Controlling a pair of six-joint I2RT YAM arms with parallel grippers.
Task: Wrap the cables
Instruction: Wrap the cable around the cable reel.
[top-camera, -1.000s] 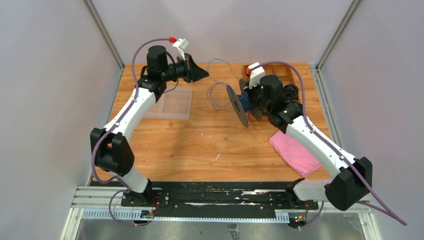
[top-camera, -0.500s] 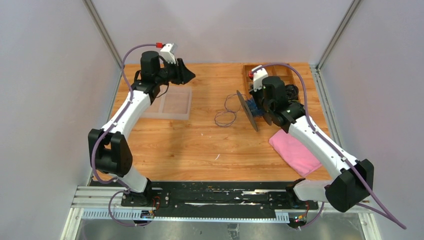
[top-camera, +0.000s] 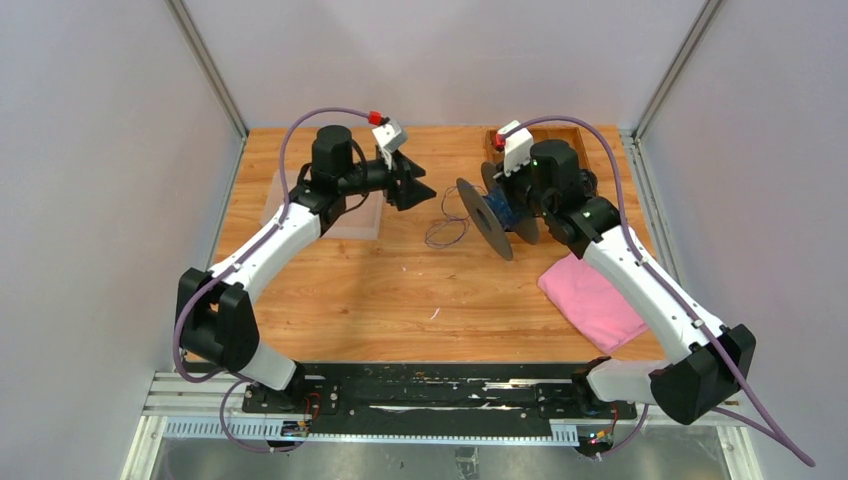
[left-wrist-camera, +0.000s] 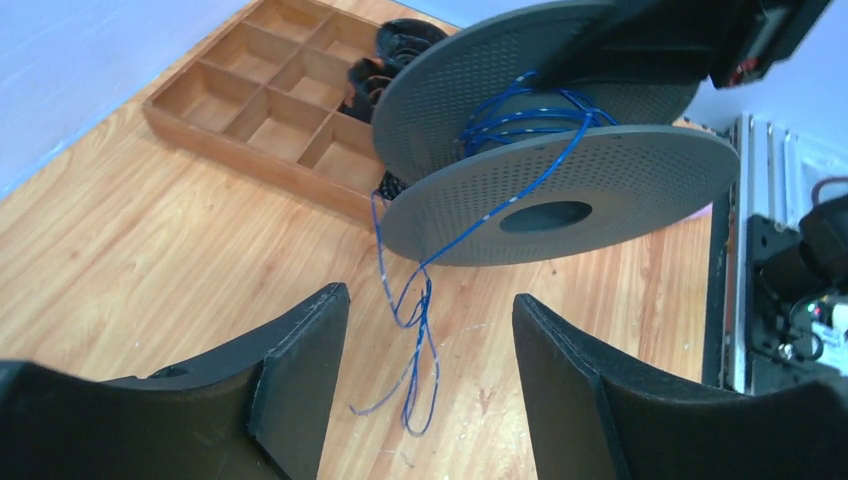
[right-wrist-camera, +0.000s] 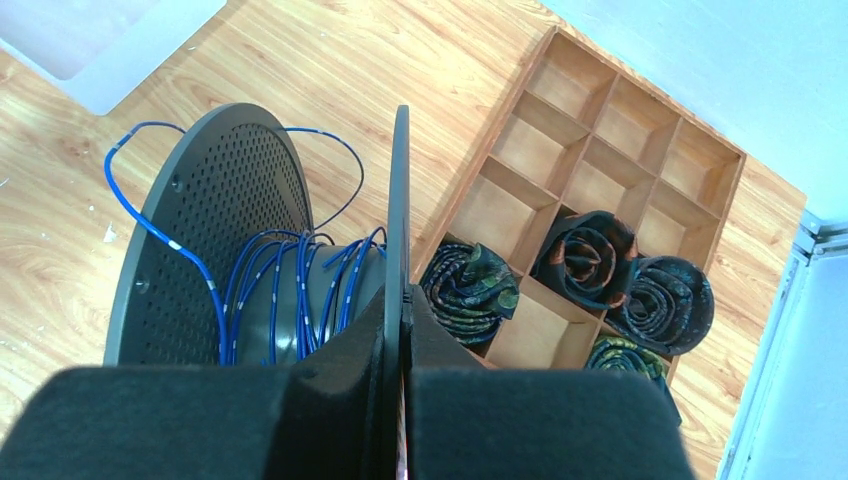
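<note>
Left end effector (left-wrist-camera: 430, 320) sat with its fingers apart. Right end effector (right-wrist-camera: 400, 310) was clamped on a flange of the spool (right-wrist-camera: 215, 230). The cable (left-wrist-camera: 412, 330) was partly wound, with its tail hanging in loops above the worktop (left-wrist-camera: 150, 250). The right wrist view showed the rolled bundles (right-wrist-camera: 585, 255) in the tray (right-wrist-camera: 600, 130) best, and the pink cloth (top-camera: 590, 300) showed clearly only from above.

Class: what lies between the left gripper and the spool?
Loose blue loops of cable, trailing from the spool over the table; the left wrist view shows it.
</note>
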